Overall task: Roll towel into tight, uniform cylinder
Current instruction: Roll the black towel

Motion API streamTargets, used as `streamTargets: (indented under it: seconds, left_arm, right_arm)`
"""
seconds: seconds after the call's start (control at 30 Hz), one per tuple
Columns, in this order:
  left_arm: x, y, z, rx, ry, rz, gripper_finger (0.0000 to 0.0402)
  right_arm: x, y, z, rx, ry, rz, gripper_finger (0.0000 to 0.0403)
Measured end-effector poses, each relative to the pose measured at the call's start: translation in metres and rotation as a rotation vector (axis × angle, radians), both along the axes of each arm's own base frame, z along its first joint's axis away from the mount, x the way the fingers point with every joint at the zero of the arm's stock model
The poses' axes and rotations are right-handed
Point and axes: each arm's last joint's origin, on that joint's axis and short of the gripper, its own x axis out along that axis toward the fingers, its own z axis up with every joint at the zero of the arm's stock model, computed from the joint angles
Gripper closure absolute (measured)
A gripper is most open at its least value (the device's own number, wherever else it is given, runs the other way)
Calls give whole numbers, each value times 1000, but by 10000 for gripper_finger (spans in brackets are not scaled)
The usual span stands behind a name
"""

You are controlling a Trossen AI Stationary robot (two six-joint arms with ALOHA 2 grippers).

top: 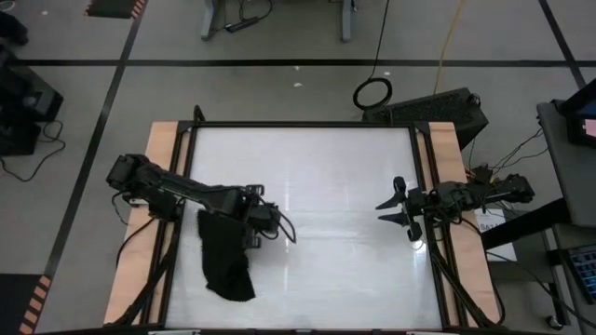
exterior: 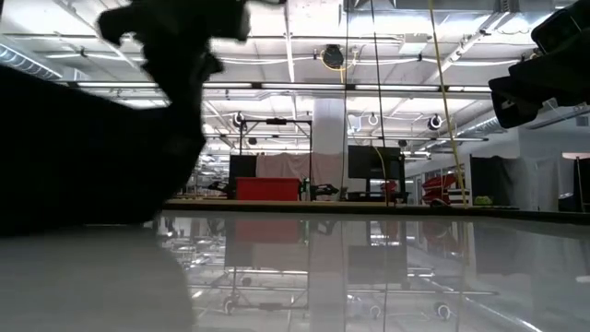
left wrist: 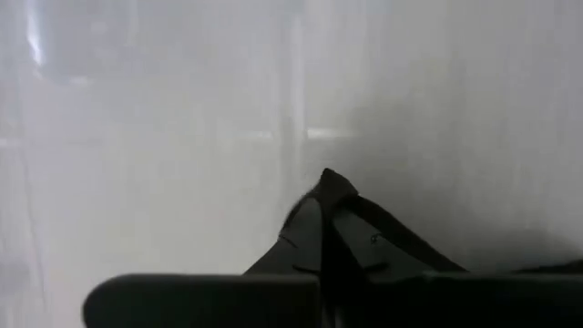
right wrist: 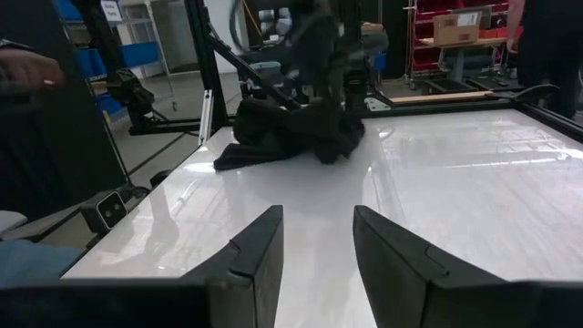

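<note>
left pincer [top: 253, 226] reaching in from the left, clamped on the towel [top: 226, 261], bunched on the bench [top: 326, 186] at its left near side. right pincer [top: 395, 211] waiting at the right edge, fingers apart.

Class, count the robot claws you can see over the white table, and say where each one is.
2. The left claw is shut on the plain black soft towel at the table's left; the right claw hovers open at the right edge.
</note>
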Motion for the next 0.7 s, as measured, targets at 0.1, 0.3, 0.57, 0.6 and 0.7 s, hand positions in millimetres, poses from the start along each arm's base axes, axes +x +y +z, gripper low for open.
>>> streamTargets:
  seconds: [0.1, 0.3, 0.57, 0.6, 0.7]
  left_arm:
    - [11, 2, 27, 24, -89, -28, 399]
    - [24, 5, 81, 43, -263, -68, 399]
    - [27, 6, 141, 61, -459, -115, 400]
    - [27, 6, 145, 67, -475, -117, 400]
    - [27, 8, 153, 72, -501, -112, 400]
  right_arm:
    - [0, 0, 0, 0, 0, 0, 277]
    - [0, 0, 0, 0, 0, 0, 277]
    - [0, 0, 3, -31, -38, -4, 277]
    - [0, 0, 5, -46, -65, -4, 277]
    - [0, 0, 8, -90, -94, -2, 277]
